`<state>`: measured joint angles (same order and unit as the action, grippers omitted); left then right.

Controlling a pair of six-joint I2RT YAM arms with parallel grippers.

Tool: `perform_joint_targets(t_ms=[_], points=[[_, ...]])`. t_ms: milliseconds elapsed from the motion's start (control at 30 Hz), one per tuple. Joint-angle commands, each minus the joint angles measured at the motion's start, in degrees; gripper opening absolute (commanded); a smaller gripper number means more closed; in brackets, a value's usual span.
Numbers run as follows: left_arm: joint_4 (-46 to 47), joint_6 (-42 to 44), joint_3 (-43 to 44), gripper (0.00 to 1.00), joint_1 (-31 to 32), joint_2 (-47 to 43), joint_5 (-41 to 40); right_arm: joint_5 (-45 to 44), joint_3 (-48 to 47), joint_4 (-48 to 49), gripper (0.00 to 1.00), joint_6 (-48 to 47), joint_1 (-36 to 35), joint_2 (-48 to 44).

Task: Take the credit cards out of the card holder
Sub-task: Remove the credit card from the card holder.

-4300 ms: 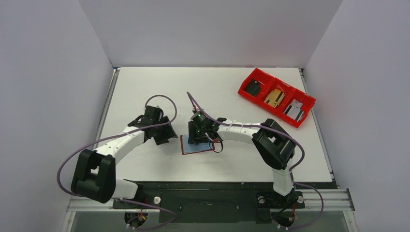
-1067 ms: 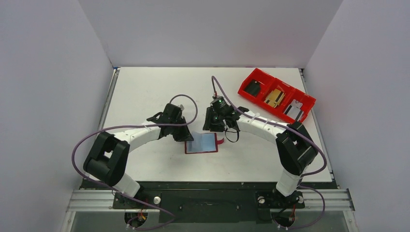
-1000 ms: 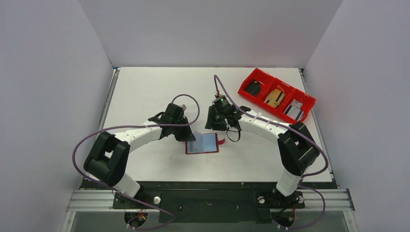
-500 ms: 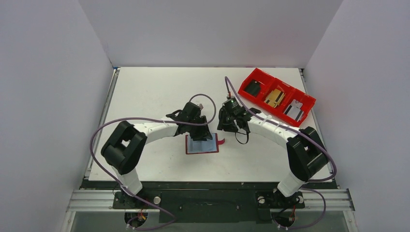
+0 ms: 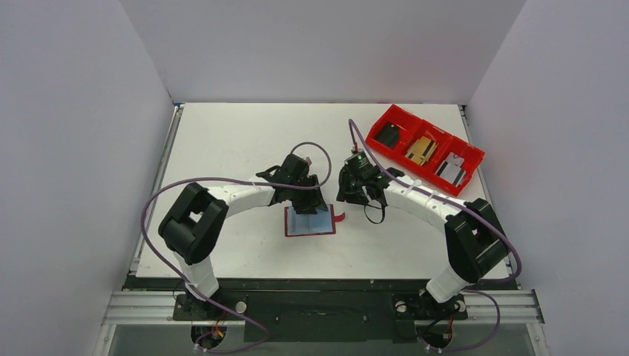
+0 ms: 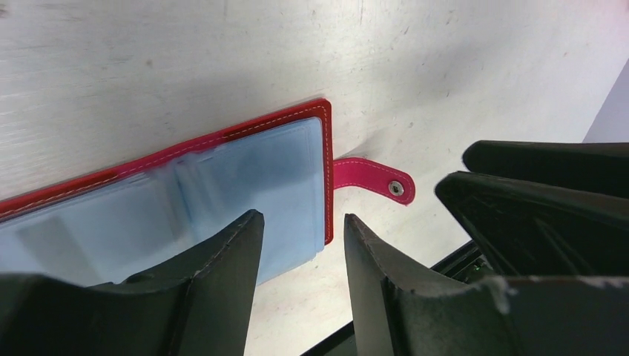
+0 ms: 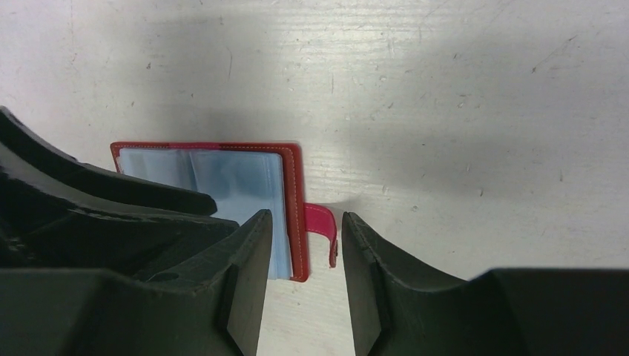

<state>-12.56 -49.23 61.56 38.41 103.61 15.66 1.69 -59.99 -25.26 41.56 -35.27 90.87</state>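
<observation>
1. Now the card holder (image 5: 309, 231) lies open and flat on the table (image 5: 222, 133) — pale blue plastic sleeves (image 7: 237, 182) inside it.
2. Left gripper (image 5: 308, 205) hangs over the card holder's far edge, fingers narrowly apart, holding nothing.
3. Right gripper (image 5: 354, 195) hangs just right of the card holder — fingers narrowly apart, empty.

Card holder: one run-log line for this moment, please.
card holder open flat on table | credit cards in red tray | left gripper open over its edge | right gripper open, empty
</observation>
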Motion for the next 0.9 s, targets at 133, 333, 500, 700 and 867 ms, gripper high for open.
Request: perform_joint_targets(t_ms=[133,333,500,700,867], points=[[-8.8,3.8,0.0,0.42,-6.1,-11.3,-7.9,-3.3,-4.5,-0.1,0.36,1.5,-6.1,0.7],[-10.9,6.0,-7.8,0.42,-13.7,-17.2,-7.8,-3.7,-11.0,-0.2,0.39,2.2,-12.7,7.9],[-12.9,8.0,-10.7,0.42,-17.3,-20.9,-7.3,-4.0,-17.1,-1.9,0.43,1.3,-15.6,14.9],[-13.2,8.8,-13.0,0.42,-19.5,-23.3,-6.2,-4.3,-21.0,-4.0,0.44,0.5,-16.9,20.3],[-13.1,9.4,-12.7,0.42,-19.7,-22.7,-5.1,-5.8,-21.7,-5.2,0.46,-0.6,-17.8,22.7]])
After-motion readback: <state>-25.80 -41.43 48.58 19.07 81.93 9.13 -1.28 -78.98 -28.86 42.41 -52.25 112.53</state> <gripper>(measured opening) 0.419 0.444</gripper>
